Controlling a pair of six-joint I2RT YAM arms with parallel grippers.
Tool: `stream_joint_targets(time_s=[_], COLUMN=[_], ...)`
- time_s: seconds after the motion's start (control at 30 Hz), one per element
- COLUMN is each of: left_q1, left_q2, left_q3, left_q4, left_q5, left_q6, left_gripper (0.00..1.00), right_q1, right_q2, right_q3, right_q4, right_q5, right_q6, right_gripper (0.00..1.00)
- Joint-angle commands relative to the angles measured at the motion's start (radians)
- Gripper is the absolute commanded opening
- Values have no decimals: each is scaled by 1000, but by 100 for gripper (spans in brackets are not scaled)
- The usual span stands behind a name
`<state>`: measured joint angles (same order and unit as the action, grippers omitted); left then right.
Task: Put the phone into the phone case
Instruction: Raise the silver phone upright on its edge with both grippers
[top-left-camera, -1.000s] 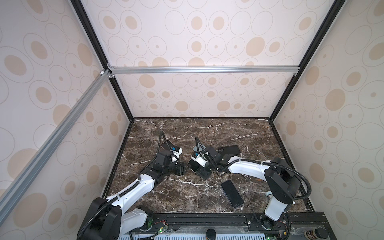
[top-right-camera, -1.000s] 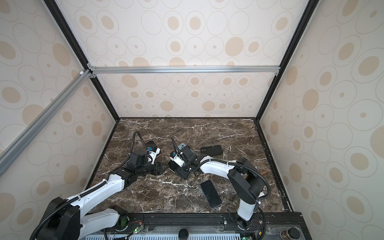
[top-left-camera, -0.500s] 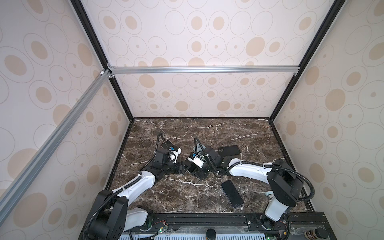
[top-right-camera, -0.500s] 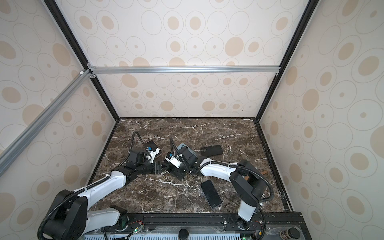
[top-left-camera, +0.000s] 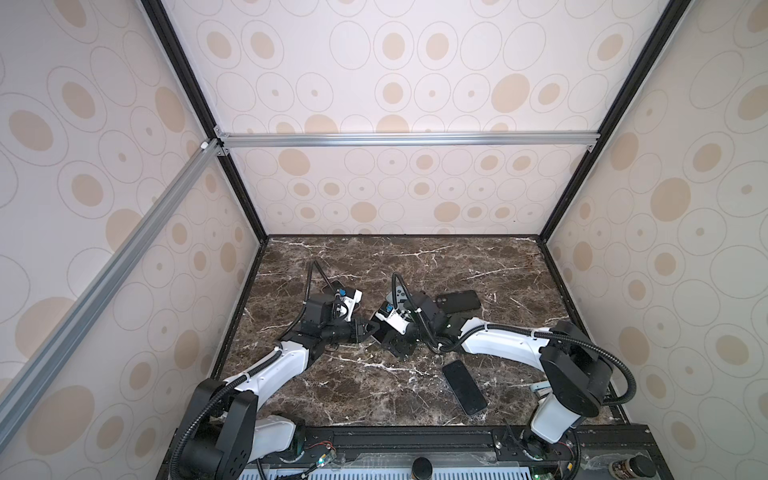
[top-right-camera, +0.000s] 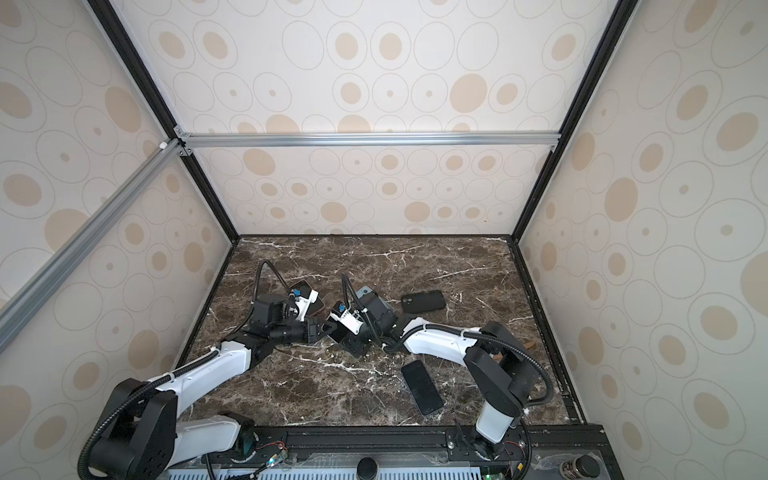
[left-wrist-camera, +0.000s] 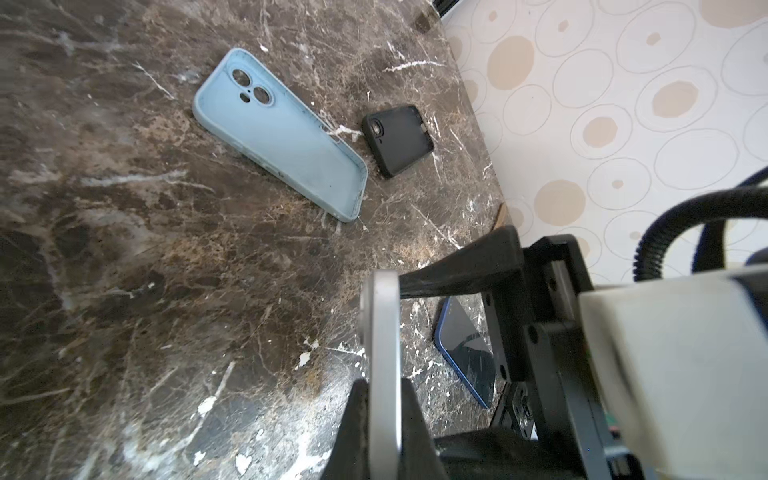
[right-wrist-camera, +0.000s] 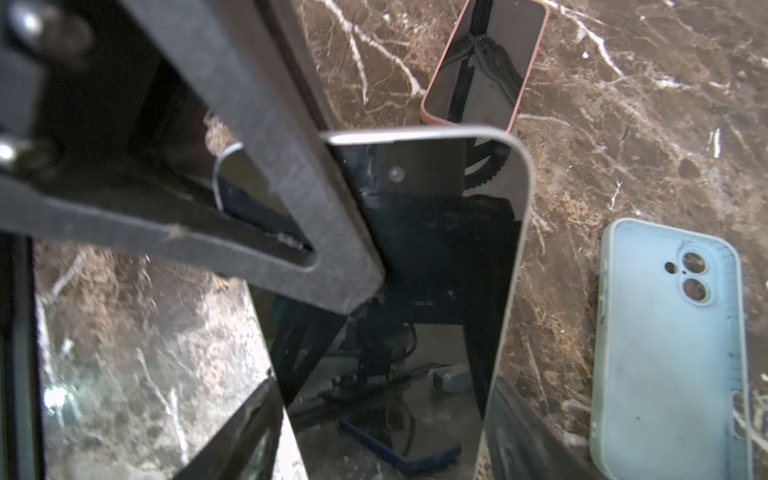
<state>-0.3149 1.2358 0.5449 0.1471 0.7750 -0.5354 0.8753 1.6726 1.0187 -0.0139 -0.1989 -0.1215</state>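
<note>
**Both top views.** On the marble table (top-left-camera: 419, 257): light-blue phone case (top-left-camera: 398, 293), flat, partly hidden behind the right arm's wrist. Just left of the case and nearer the camera: left gripper (top-left-camera: 367, 328) and right gripper (top-left-camera: 385, 337), tip to tip. Right of the case, apart from it: black case (top-left-camera: 459, 301). Well nearer the camera than the case: blue-edged phone (top-left-camera: 464, 394), screen up. Left of the case, past the left wrist camera: pink-edged phone (top-right-camera: 303, 287).

**Left wrist view.** Seen edge-on, near the case without touching it: silver-edged phone (left-wrist-camera: 384, 365). Clamped tight on its two faces: left fingers (left-wrist-camera: 357, 415). Touching its upper end: one of the right fingers (left-wrist-camera: 457, 270). Case (left-wrist-camera: 282, 133) open side up, empty, camera holes showing. Black case just beyond its far end.

**Right wrist view.** Same silver-edged phone (right-wrist-camera: 436, 249), dark screen toward the lens, with the case (right-wrist-camera: 665, 353) flat on the table alongside. Right fingers (right-wrist-camera: 307, 199) spread wide about the phone; whether pressing on it or clear of it, not discernible. Pink-edged phone beyond the held phone's top edge.
</note>
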Motion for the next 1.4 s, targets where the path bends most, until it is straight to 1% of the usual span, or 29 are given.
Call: stream_joint_targets(time_s=[0.0, 0.03, 0.13, 0.2, 0.33, 0.43, 0.57, 0.67, 0.73, 0.9, 0.97, 1.03, 1.1, 1.17, 1.23, 1.27, 1.3, 1.33, 1.37], left_q1=[5, 6, 4, 5, 5, 5, 5, 5, 4, 5, 5, 5, 4, 4, 4, 4, 4, 4, 4], left_q2=[-64, -86, -176, -233, -326, -379, -417, -419, -414, -364, -335, -310, -294, -292, -296, -297, -296, -296, -295], left_q3=[-13, -25, -96, -120, -87, -63, -38, -31, -37, -97, -103, -106, -94, -80, -77, -79, -79, -77, -74], left_q4=[101, 142, 348, 432, 425, 481, 588, 674, 759, 1062, 1133, 1195, 1203, 1169, 1138, 1137, 1135, 1132, 1127], left_q5=[22, 24, 23, 8, -54, -69, -76, -72, -76, -103, -103, -104, -102, -104, -120, -129, -139, -148, -154], left_q6=[-22, -48, -181, -232, -225, -252, -312, -365, -407, -536, -575, -605, -604, -574, -542, -533, -527, -522, -519], left_gripper=[0, 0, 0, 0, 0, 0, 0, 0, 0, 0, 0, 0, 0, 0, 0, 0, 0, 0, 0], right_q1=[1, -3, -34, -61, -136, -189, -254, -278, -286, -292, -292, -292, -291, -292, -292, -292, -292, -292, -290], right_q2=[-87, -103, -171, -220, -298, -336, -364, -360, -352, -330, -314, -285, -254, -233, -219, -217, -217, -221, -226], right_q3=[2, 1, 10, 6, 1, 9, 1, 11, 24, 60, 76, 92, 105, 111, 123, 129, 130, 126, 118], right_q4=[94, 111, 144, 173, 241, 275, 356, 404, 420, 452, 485, 557, 647, 730, 753, 749, 750, 753, 754], right_q5=[-20, -35, -98, -130, -224, -300, -419, -512, -557, -667, -723, -782, -839, -862, -870, -870, -870, -880, -883], right_q6=[53, 69, 133, 181, 288, 363, 474, 516, 534, 571, 601, 658, 747, 816, 848, 857, 870, 872, 873], right_gripper=[96, 99, 100, 100, 99, 100, 90, 84, 80, 73, 69, 66, 59, 51, 43, 35, 21, 15, 14])
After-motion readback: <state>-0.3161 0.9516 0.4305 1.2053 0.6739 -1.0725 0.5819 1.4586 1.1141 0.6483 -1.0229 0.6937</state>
